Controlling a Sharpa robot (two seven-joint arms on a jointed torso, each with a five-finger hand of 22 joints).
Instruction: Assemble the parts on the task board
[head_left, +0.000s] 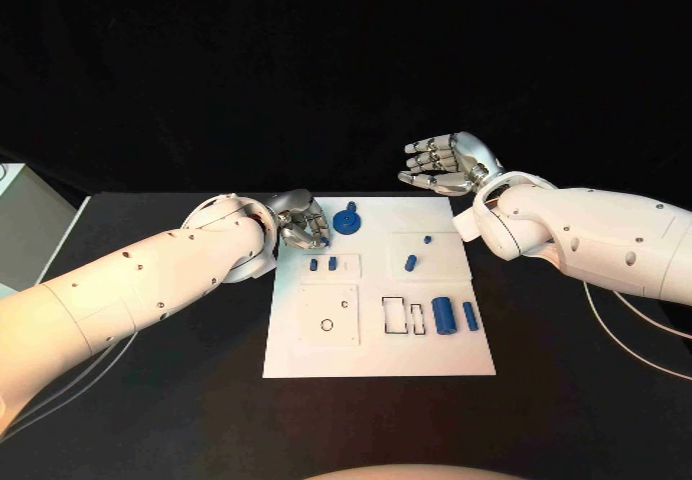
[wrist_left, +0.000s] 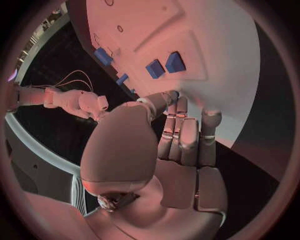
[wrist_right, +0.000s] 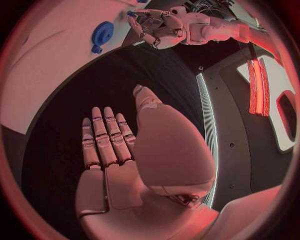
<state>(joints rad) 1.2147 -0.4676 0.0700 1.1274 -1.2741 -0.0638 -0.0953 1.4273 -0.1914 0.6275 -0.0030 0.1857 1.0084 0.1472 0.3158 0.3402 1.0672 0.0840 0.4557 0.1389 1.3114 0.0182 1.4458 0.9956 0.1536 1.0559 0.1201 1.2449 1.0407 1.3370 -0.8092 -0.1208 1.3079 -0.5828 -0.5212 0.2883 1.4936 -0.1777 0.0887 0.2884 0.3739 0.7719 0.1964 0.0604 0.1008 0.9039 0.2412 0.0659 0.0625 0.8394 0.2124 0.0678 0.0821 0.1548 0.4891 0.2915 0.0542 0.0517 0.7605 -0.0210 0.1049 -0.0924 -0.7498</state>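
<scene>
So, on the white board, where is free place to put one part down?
The task board is bare along its near edge, below the outlined slots and the square plate. The far right corner, beside the right hand, also looks free. It is crowded at the far left, where the left hand hovers by the round blue part.

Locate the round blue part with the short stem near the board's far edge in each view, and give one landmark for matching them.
Head view: the round blue part lies at the task board's far edge, just beside the left hand.
Left wrist view: I cannot make it out.
Right wrist view: it lies on the white board beside the left hand.
Shared landmark: the left hand, next to the part.
</scene>
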